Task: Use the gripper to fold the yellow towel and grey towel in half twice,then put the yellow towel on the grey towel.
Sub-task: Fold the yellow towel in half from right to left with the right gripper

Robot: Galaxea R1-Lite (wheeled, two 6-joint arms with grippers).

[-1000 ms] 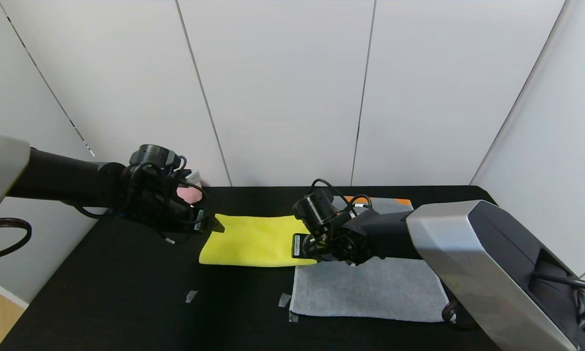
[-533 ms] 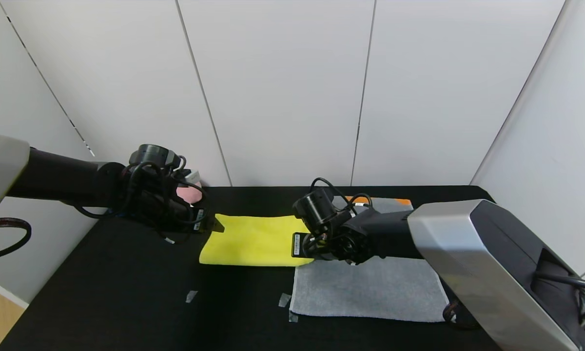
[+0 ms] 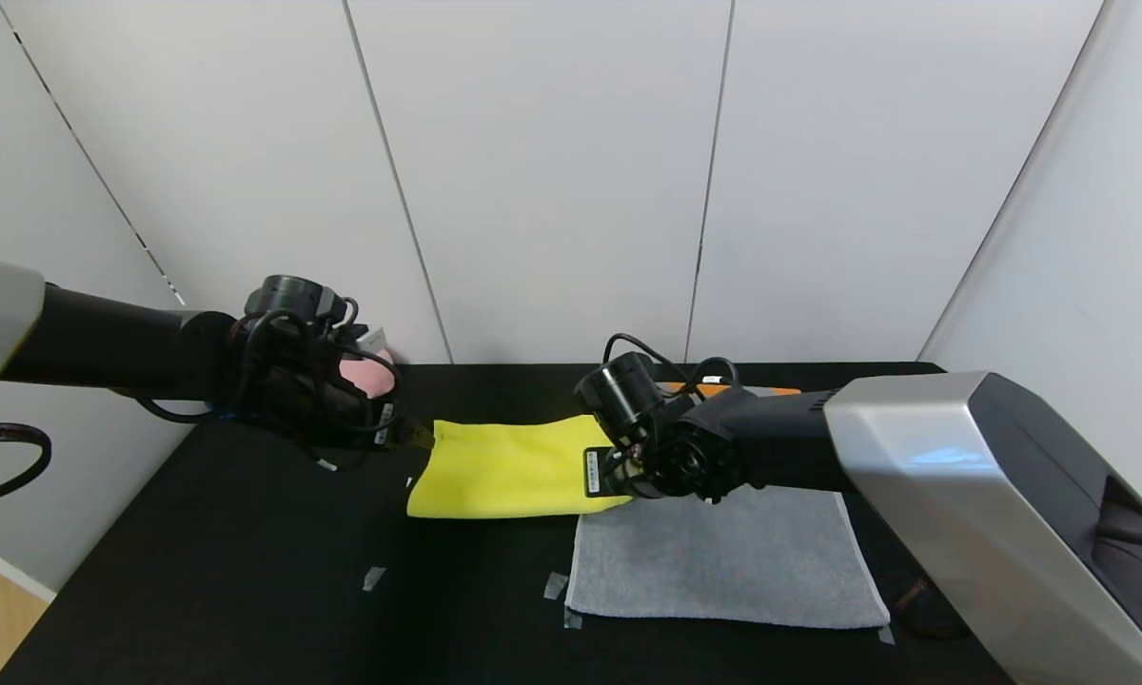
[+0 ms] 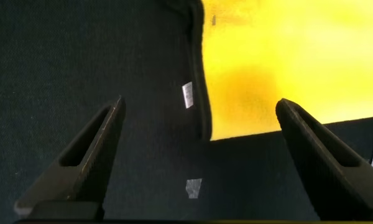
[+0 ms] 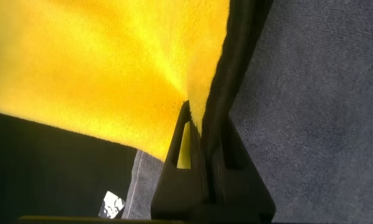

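Observation:
The yellow towel (image 3: 504,468) lies folded on the black table, its right end lifted off the surface. My right gripper (image 3: 620,479) is shut on that end's dark-trimmed edge, above the left side of the grey towel (image 3: 723,561). In the right wrist view the gripper (image 5: 202,115) pinches the yellow towel (image 5: 112,62), with the grey towel (image 5: 317,112) beneath. My left gripper (image 3: 419,436) hovers open at the towel's left end. In the left wrist view the left gripper (image 4: 200,103) is spread wide over the yellow towel (image 4: 286,56), its dark edge and small white tag (image 4: 188,95), touching nothing.
A pink plush (image 3: 366,373) sits at the back left behind my left wrist. Tape scraps (image 3: 373,577) (image 3: 555,585) mark the black table (image 3: 247,571). The grey towel's orange band (image 3: 723,388) shows at its far end. White walls stand close behind and to the right.
My right gripper has shut on the yellow towel's right edge and lifted it, pulling the towel slightly rightward. My left arm has barely moved, still open.

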